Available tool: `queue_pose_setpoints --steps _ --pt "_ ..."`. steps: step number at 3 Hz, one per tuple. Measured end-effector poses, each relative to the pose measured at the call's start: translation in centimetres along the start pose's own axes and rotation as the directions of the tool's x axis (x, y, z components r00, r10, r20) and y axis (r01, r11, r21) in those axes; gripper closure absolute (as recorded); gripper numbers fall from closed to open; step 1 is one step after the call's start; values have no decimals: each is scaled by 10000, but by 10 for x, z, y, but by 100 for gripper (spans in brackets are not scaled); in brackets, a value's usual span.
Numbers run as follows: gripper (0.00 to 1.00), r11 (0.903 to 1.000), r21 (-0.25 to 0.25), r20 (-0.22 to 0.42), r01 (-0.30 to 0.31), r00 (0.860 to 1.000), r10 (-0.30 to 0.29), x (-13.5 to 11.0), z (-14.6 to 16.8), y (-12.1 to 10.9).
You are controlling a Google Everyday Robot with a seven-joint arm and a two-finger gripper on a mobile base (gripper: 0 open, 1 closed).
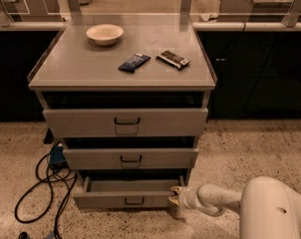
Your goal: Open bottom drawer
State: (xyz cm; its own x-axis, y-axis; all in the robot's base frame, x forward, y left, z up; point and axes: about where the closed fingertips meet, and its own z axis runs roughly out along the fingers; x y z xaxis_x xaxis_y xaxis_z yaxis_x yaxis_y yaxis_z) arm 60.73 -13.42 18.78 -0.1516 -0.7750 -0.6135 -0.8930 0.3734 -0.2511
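The bottom drawer [115,199] is the lowest of three grey drawers in the cabinet. It stands pulled out a little, so part of its grey tray [130,185] shows, and it has a small dark wire handle [134,201]. My gripper [174,197] is low at the drawer's right front corner, right against its edge. My white arm [225,200] reaches in from the lower right.
The cabinet top [80,66] holds a white bowl [104,34], a dark blue packet [134,62] and a brown snack bar [173,59]. Black cables [46,180] and a blue object [57,155] lie on the speckled floor at the left. Dark counters stand behind.
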Motion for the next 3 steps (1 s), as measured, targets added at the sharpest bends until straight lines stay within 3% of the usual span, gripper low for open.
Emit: queue_pose_setpoints --steps 1,2,3 --pt "100 9995 272 -14 -169 9999 169 6 -8 26" --pt "100 9995 273 -14 -169 9999 170 4 -12 26" --pt "100 9977 574 8 -350 9994 350 10 -20 53"
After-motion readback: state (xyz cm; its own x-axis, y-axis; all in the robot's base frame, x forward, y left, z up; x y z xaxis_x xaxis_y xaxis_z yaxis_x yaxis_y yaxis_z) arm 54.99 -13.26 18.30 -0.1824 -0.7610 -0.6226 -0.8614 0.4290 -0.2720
